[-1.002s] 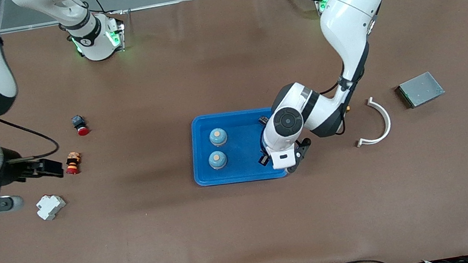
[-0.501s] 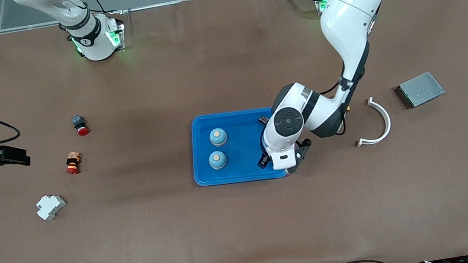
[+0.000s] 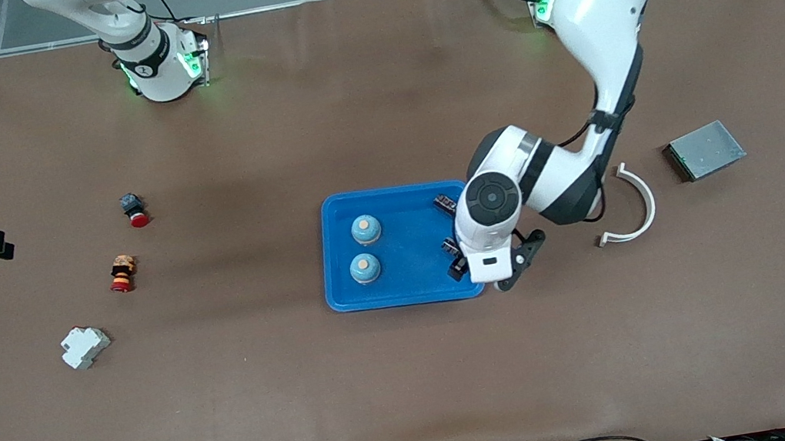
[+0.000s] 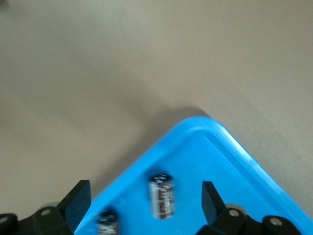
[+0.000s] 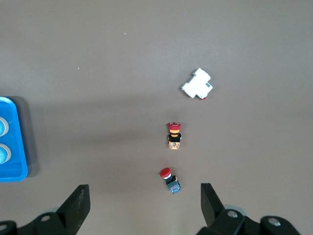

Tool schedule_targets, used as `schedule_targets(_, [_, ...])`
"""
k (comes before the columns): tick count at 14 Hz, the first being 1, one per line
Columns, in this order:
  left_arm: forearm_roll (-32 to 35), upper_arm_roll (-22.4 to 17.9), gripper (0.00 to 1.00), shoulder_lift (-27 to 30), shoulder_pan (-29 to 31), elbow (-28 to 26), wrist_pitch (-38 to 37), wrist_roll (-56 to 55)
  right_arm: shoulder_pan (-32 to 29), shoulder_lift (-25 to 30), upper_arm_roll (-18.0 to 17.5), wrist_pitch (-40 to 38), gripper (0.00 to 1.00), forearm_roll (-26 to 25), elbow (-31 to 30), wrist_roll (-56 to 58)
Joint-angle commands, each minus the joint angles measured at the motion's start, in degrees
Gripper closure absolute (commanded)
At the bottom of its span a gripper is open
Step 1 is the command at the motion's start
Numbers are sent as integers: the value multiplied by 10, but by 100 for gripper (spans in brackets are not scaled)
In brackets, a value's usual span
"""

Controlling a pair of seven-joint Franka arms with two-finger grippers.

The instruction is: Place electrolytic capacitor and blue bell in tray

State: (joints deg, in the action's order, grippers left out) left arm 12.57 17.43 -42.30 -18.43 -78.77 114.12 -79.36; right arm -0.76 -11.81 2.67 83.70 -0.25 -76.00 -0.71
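Left pincer: spread wide, gripping nothing, hanging over the tray's 4 o'clock corner as seen in the front view. Below it, between the matte black fingers and untouched, one capacitor: small dark cylinder with a printed sleeve, lying on its side. Second capacitor by the 2 o'clock corner.

Right pincer: equally wide, empty, over bare counter at its 9 o'clock edge.

Tray: glossy bright-blue plastic, shallow, rounded corners, raised rim, mid-counter. Inside, toward 9 o'clock, two blue bells: domed, pale orange caps, upright, slightly apart.

Counter: matte brown sheet.
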Motion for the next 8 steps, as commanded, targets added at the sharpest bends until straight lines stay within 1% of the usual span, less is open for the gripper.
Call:
schedule_targets(1, [-21, 2, 0, 52, 25, -13, -52, 64, -4, 49, 0, 7, 0, 7, -49, 5])
schedule_targets(4, [-41, 2, 0, 96, 57, -15, -135, 167, -2, 74, 0, 10, 0, 7, -73, 4])
schedule_targets(6, [-62, 2, 0, 130, 95, -15, -200, 257, -2, 83, 0, 10, 0, 7, -80, 4])
schedule_targets(8, [-70, 2, 0, 156, 134, -15, -246, 339, -1, 98, 0, 16, 0, 7, -96, 4])
